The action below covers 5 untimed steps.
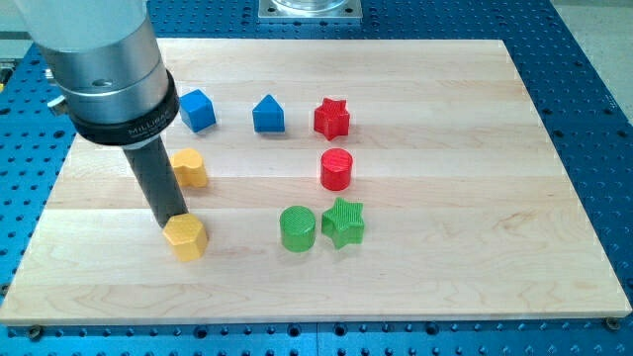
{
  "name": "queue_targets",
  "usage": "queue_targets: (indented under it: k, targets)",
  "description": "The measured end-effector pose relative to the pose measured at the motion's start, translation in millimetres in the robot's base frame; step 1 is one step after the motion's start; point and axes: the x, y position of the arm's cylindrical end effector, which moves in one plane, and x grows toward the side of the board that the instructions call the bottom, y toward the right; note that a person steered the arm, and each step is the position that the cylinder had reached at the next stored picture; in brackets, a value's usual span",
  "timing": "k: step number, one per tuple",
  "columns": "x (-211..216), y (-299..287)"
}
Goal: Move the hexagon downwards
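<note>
Item: yellow hexagon [185,236], placed at the bench's [475,267] lower left, touched on its upper edge by my tip [169,219], a plain rod end effector without jaws; off-centre contact is judged likely to make it spin aside.

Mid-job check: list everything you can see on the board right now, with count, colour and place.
yellow hexagon: 1, yellow, lower left, touching my tip
yellow block: 1, yellow, shape unclear, above the hexagon
blue cube: 1, blue, upper left
blue house-shaped block: 1, blue, top centre
red star: 1, red, right of the blue blocks
red cylinder: 1, red, below the red star
green cylinder: 1, green, lower centre
green star: 1, green, against the green cylinder's right side
wooden board: 1, light wood
my tip: 1, dark rod, at the hexagon's upper-left edge
</note>
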Motion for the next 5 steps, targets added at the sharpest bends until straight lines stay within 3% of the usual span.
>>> queue_targets:
  k: [2,4,5]
  targets:
    - [-17,-39]
    - [94,-60]
    - [97,-27]
